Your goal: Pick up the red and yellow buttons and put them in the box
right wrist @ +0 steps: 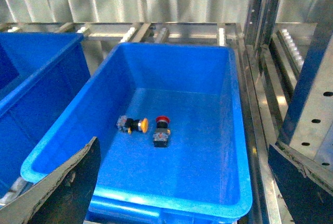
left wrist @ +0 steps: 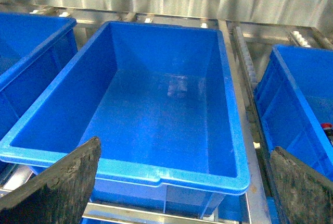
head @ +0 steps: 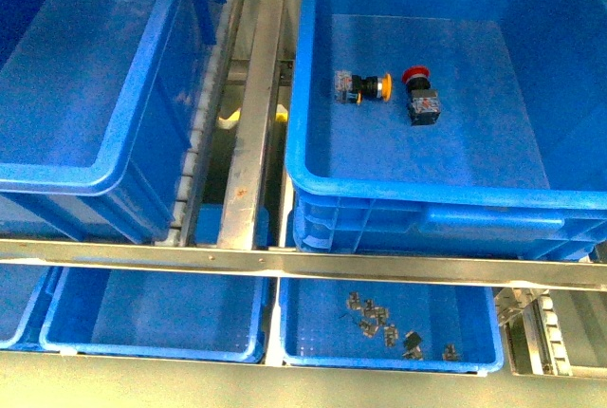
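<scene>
Left crate: deep, smooth blue plastic with a thick rolled rim; nothing visible inside it in the front or left wrist view. Left claw: the two dark, rough-faced fingers sit at opposite lower corners of the wrist view, well apart, with nothing between them; it hangs over the near rim of that crate. Between the crates runs a bare metal rail, dull grey, with roller track beside it. Box, on the right and alike in make, holds two buttons on its floor: the yellow button lies on its side, its orange-yellow cap pointing toward the red button, which rests just beside it, red mushroom cap on a black-and-grey body. They appear close but not touching. Right claw: fingers spread wide, nothing gripped, poised above the box's near rim. Below the cross rail, a shallow tray carries a small scatter of grey and dark parts; too small to tell what they are, and no red or yellow cap shows among them. Judgement: both visible coloured buttons are already boxed, both claws free, so the task looks finished or close to it, unless further buttons lie out of view.
</scene>
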